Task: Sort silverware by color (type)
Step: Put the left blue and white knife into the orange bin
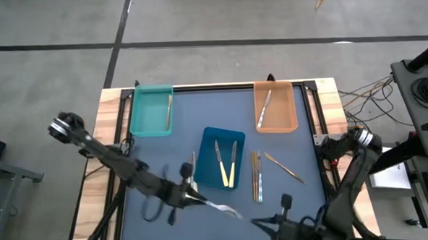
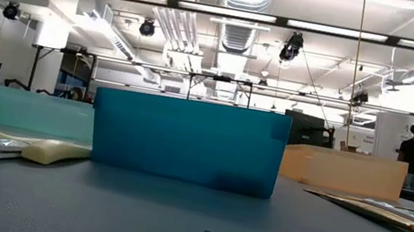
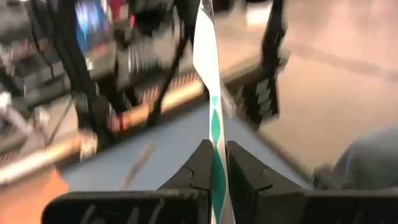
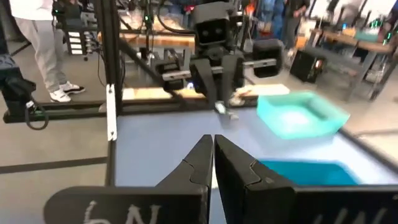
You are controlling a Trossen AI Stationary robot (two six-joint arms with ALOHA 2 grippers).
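- A pale silvery utensil (image 1: 221,207) sat pinched in the left hand (image 1: 190,196), low and left of centre in the high view; in the left wrist view its slim handle (image 3: 211,93) ran up from between the closed fingers (image 3: 199,168).
- Two cream-handled utensils (image 1: 226,163) lay side by side in the blue tray (image 1: 209,136) at the middle of the high view.
- One utensil (image 1: 169,111) lay along the right wall of the teal tray (image 1: 142,94) at upper left, and another (image 1: 265,107) lay in the orange tray (image 1: 291,102) at upper right.
- Loose utensils (image 1: 256,176) lay on the tabletop (image 1: 302,152) just right of the blue tray, with one gold piece (image 1: 283,167) angled beside them.
- The right hand (image 1: 256,222) hung at the bottom edge, right of centre, fingers pressed together on nothing.
- In the low view, people (image 2: 413,157) stood far off at the right.
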